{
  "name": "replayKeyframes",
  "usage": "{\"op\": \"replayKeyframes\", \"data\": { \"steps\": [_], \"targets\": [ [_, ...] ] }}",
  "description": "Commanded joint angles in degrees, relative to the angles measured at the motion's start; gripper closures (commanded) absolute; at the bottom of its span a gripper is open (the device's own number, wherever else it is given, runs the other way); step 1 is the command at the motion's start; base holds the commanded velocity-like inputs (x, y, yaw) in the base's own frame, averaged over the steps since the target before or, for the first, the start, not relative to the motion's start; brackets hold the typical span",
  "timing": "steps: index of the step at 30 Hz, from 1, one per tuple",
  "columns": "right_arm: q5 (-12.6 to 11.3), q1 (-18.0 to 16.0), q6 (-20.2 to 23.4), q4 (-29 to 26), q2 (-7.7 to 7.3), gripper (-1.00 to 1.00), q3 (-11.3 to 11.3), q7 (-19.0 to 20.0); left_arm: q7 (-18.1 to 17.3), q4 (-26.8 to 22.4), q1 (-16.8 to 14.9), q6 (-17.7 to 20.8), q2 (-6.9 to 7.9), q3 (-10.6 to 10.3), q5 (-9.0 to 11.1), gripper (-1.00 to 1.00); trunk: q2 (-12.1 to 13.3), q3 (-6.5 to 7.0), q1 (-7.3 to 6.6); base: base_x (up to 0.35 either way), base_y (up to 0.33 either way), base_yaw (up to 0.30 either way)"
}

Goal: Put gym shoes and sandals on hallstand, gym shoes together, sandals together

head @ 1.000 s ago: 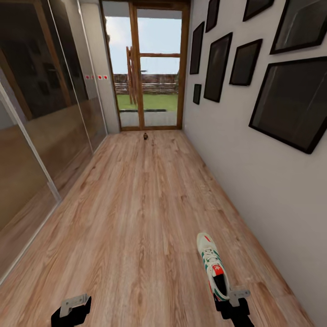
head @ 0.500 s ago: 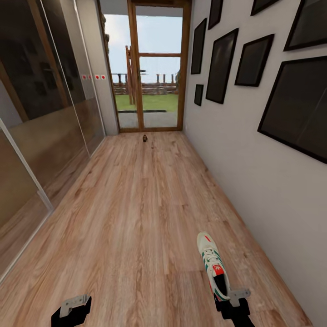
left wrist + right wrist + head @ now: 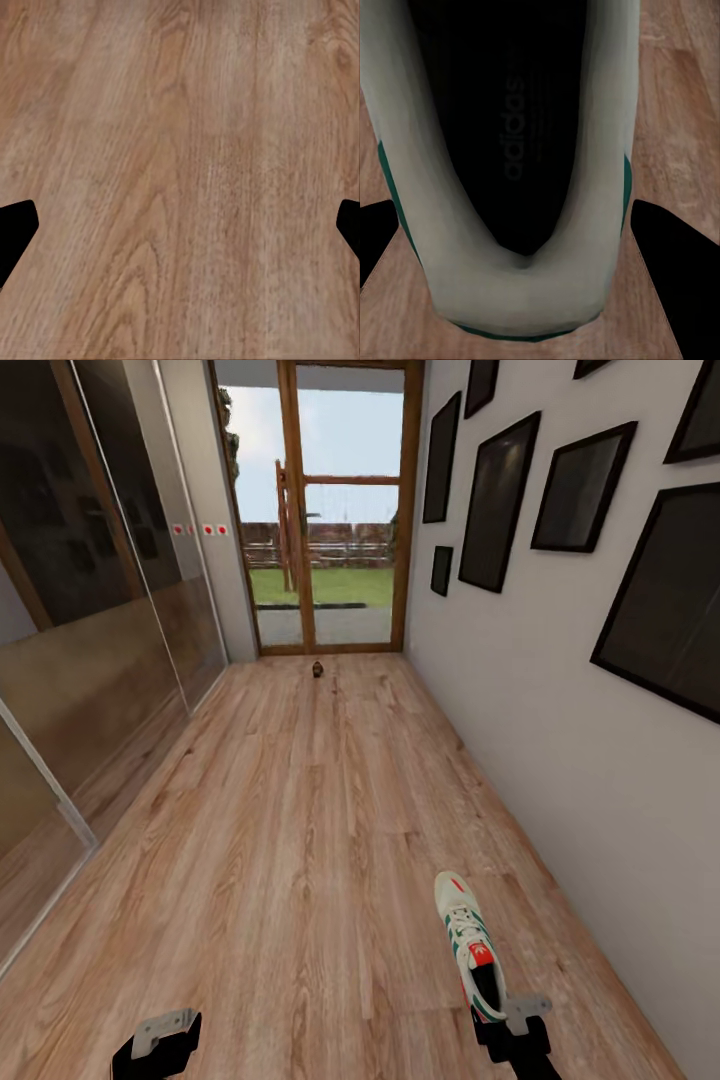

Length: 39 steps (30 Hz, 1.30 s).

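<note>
One long corridor runs ahead, its wood floor [image 3: 300, 840] stretching to a glass door [image 3: 330, 510] with grass and a fence outside. Mirrored sliding panels [image 3: 90, 590] line the left side, and a pale wall [image 3: 520, 690] on the right carries a cluster of dark picture frames [image 3: 500, 500]. Compared with a second ago, the whole head view has shifted: the frames sit higher and farther right and the door looks nearer, so the camera has moved, not the things.

A white sneaker [image 3: 468, 950] with green stripes and a red tongue label hangs over the floor near the right wall, toe pointing toward the door, its place in the picture the same as before. The right gripper [image 3: 512, 1022] is at its heel; in the right wrist view the sneaker's heel [image 3: 521, 292] sits between the two black fingers [image 3: 671, 262], jaws clamped on the heel. Nothing lies inside the shoe's dark opening.

The left gripper [image 3: 160, 1040] hovers low over bare floor [image 3: 180, 180], jaws spread wide apart and holding nothing.

A small dark object [image 3: 318, 669] lies on the floor near the door, too small to identify.
</note>
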Motion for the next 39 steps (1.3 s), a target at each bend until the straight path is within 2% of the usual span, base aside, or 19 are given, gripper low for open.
{"op": "replayKeyframes", "data": {
  "steps": [1,39],
  "targets": [
    [-0.5,0.0,-0.2,0.0,-0.03,1.0,0.5,-0.3,-0.2,0.0,0.0,-0.1,0.0,0.0,0.5,-1.0,0.0,-0.05,0.02,0.338,0.0,0.0],
    [-0.3,0.0,-0.1,0.0,-0.1,1.0,0.7,0.0,-0.2,0.0,0.0,-0.1,0.09,0.0,0.5,-1.0,0.0,-0.05,0.02,0.338,0.0,0.0]
  ]
}}
